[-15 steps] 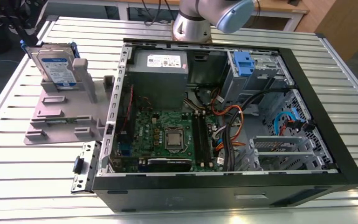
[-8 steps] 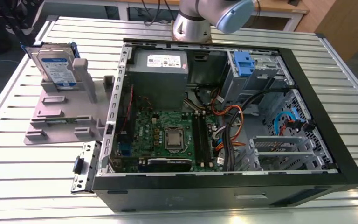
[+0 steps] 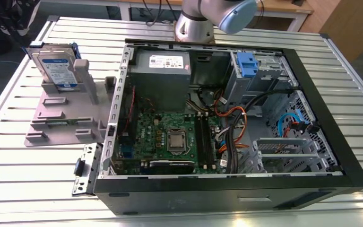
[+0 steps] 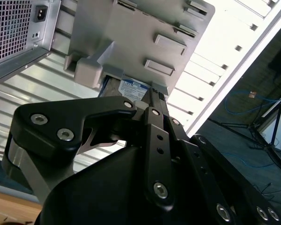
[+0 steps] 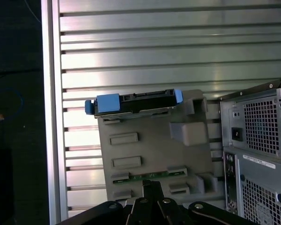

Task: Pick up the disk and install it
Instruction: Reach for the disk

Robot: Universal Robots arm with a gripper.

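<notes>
Disk (image 3: pixel 55 66) stood on edge in the far slot of the grey stand (image 3: pixel 62 118), near the far corner of the slatted table (image 3: pixel 36 165) on the exterior view's left. You had it taller than wide there, so the long axis ran upright, with the labelled face turned toward the exterior camera. In the first wrist view the disk (image 5: pixel 136 99) showed edge-on. Its upper edge lay roughly along the table slats, with a blue frame tab at each end.

Clearances:
- Nothing stood over the disk's upper edge.
- One stand post (image 3: pixel 88 78) sat just beside the disk on the exterior view's right.
- Bare slats lay on the disk's far side, and the table's edge lay near it on the exterior view's left.
- The stand's base ran from the disk toward the near side, with bare slats beyond it.
- The open computer case (image 3: pixel 232 189) lay just beside the stand on the exterior view's right. You could not tell whether the two touched.
- A blue bracket (image 3: pixel 247 64) sat in the case's far drive bay.

Your arm (image 3: pixel 207 19) rose behind the case's far wall. The gripper (image 5: pixel 152 186) hung close to the disk's upper edge, with the stand's base (image 5: pixel 150 154) lying below them. In the second wrist view the gripper (image 4: pixel 155 96) pointed toward the disk's label (image 4: pixel 132 87). Its fingers looked drawn together, with nothing held between them.
</notes>
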